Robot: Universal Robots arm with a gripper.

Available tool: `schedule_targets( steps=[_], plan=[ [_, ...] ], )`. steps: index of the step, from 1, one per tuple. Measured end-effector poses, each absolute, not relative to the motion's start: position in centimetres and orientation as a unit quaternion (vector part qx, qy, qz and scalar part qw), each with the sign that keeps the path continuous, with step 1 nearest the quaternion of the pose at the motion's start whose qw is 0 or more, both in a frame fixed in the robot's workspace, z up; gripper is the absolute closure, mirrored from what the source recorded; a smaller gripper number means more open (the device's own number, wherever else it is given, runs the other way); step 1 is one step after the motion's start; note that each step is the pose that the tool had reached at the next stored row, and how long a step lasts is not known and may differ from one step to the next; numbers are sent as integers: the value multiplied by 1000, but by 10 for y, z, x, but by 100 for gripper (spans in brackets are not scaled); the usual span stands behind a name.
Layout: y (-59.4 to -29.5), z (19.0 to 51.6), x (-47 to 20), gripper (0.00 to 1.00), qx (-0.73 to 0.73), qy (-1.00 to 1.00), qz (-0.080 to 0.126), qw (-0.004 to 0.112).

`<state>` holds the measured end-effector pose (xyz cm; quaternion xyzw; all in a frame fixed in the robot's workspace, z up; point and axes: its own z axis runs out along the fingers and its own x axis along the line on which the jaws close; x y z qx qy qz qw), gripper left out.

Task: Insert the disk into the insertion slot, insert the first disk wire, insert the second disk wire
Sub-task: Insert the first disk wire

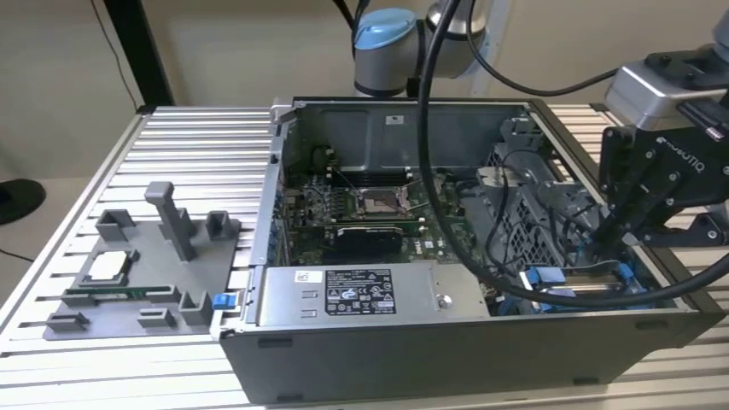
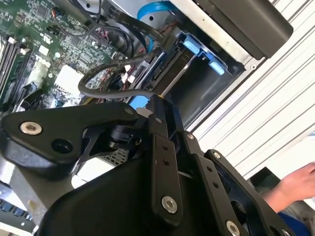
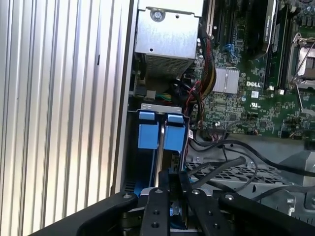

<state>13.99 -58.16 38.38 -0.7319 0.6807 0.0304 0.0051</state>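
In the first wrist view, the flat silver-grey hard drive in its bright blue plastic frame (image 3: 150, 135) sat inside the rectangular grey metal drive bay (image 3: 147, 106), in the front corner of the open grey computer case (image 1: 456, 359) at the exterior view's right. Two blue frame tabs lay side by side at the bay's mouth, with a thin silver strip between them. The drive's body and label were mostly hidden
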Motion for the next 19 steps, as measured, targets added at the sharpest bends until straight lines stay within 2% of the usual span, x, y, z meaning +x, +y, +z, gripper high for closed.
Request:
schedule_targets(
  steps=[19],
  plan=[
    [-582, 384, 149, 100, -732, 681, 36, 3]
  ],
)
